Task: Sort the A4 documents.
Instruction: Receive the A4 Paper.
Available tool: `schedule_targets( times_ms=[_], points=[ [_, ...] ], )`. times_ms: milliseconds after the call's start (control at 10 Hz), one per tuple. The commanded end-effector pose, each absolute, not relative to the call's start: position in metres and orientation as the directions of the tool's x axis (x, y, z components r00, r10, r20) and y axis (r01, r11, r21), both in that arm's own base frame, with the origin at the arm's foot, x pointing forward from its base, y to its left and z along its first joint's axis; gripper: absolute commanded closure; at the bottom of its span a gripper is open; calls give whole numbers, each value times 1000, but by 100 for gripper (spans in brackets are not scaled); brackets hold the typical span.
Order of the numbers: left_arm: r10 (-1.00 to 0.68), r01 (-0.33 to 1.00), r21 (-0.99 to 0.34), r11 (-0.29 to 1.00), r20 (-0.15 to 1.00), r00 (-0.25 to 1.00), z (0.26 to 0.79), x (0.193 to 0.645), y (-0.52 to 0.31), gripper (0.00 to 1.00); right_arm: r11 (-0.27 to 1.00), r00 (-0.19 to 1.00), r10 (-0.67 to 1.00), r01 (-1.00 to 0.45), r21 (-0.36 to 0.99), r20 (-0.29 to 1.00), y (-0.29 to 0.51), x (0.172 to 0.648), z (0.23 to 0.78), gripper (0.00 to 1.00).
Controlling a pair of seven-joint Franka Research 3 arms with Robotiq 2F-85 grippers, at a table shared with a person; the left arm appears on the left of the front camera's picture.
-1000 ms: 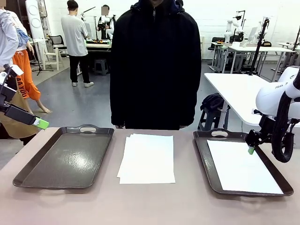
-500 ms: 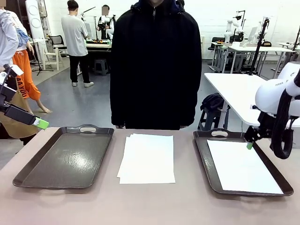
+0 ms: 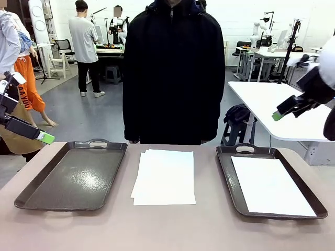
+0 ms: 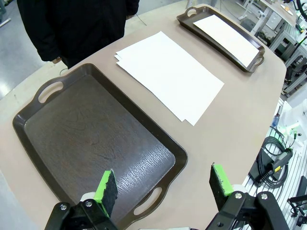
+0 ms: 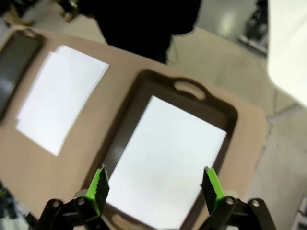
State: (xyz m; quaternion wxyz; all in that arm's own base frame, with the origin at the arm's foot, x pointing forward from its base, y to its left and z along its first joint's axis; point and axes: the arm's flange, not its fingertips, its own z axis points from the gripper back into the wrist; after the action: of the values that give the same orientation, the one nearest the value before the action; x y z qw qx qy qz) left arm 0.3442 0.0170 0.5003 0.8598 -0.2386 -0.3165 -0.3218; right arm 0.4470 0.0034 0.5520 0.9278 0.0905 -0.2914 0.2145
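Left gripper [image 4: 163, 183] had its jaws spread wide, nothing pinched and touching nothing. It hung in the air off the table's [image 3: 157, 230] end, and the wrist view looked down between the green pads at the near handle end of the left tray [image 4: 91, 134], whose dark floor was bare. Out beyond the fingertips, past that tray, the stack of sheets [image 4: 170, 74] lay slightly fanned on the table.

Right gripper [image 5: 155, 186] was the same deal: jaws wide apart, holding nothing, well above the table. Between its pads and far below lay the single sheet [image 5: 165, 158], flat inside the right tray [image 5: 144, 81]. The stack sat off past its left pad in that view, on the tabletop between the two trays. A person [image 3: 172, 73] in a black jacket stood at the far edge, right behind the stack.
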Motion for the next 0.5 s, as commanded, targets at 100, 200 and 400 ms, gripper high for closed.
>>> schedule_targets(
  times_ms=[100, 200, 400],
  points=[
    [-403, 721, -208, 660, 712, 575, 498, 346, 20, 0, 763, 687, 297, -588, 268, 663, -41, 440, 548, 0],
    [-403, 721, -208, 660, 712, 575, 498, 346, 20, 0, 739, 683, 284, -603, 300, 673, -47, 439, 548, 0],
    [-403, 721, -208, 660, 712, 575, 498, 346, 20, 0, 699, 695, 271, -618, 360, 666, -50, 440, 537, 0]
  ],
)
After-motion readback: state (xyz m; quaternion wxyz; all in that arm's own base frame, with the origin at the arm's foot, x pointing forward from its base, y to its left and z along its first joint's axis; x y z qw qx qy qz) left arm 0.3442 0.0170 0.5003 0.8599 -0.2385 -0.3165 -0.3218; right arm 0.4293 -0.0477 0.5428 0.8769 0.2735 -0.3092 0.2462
